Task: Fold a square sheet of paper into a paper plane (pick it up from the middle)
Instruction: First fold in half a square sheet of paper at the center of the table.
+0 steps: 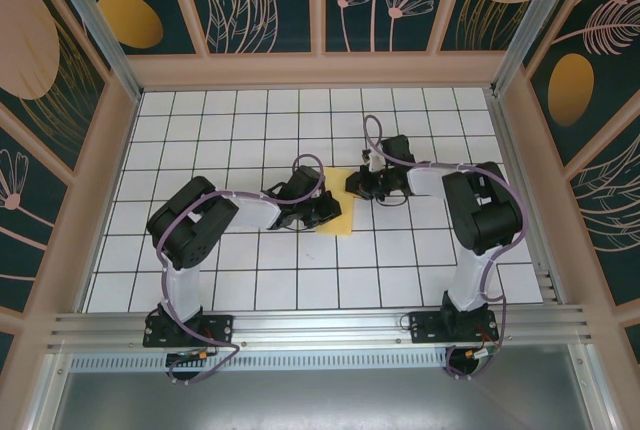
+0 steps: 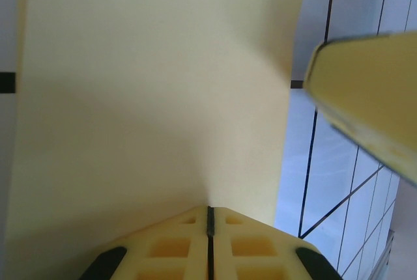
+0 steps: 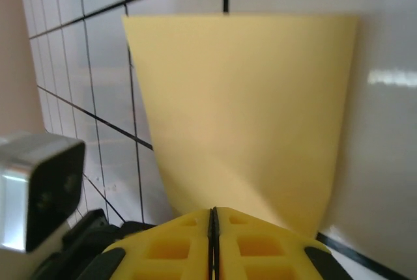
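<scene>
between both closed jaws, the square sheet of paper [image 3: 247,111]

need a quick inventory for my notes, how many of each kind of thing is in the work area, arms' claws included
yellow sheet of paper: 1
claws: 2 (left claw, right claw, both pinched shut on the paper)
white grid table: 1
total: 4
</scene>
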You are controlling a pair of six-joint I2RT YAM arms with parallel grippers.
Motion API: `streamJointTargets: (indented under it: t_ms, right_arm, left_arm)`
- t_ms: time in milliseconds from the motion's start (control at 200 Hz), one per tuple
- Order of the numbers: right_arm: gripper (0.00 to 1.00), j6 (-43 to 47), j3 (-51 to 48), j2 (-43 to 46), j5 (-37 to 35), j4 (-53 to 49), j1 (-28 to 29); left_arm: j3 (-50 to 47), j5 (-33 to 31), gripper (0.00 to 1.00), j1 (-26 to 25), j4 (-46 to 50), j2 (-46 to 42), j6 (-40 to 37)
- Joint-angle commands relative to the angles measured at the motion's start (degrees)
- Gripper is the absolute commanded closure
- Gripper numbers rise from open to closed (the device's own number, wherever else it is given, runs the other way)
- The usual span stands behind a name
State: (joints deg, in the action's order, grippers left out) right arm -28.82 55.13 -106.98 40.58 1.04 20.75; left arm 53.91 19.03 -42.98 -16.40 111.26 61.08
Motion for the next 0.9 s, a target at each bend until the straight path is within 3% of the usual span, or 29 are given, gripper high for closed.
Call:
streamJointTargets:
  t_ms: [0, 325, 891]
  right_arm:
    - [0.92, 0.52, -1.29, -0.4, 0.5, -0.25, 0.21]
    - [0.93, 1.75, -1.28, -3.8, -1.27, -1.39, 0.33]
    - [0.93, -2.95, -3.88, -1.21, -0.58, 2.21, 3.26]
  left_arm:
    - [0.46, -1.44, 0.92, 0.0, 3.2, 0.26, -1.41]
    - [1.02, 0.33, 0.91, 0.01, 0.85, -1.38, -0.71]
    - [-2.38, 2.02, 0.89, -2.68, -3.56, -3.54, 2.86]
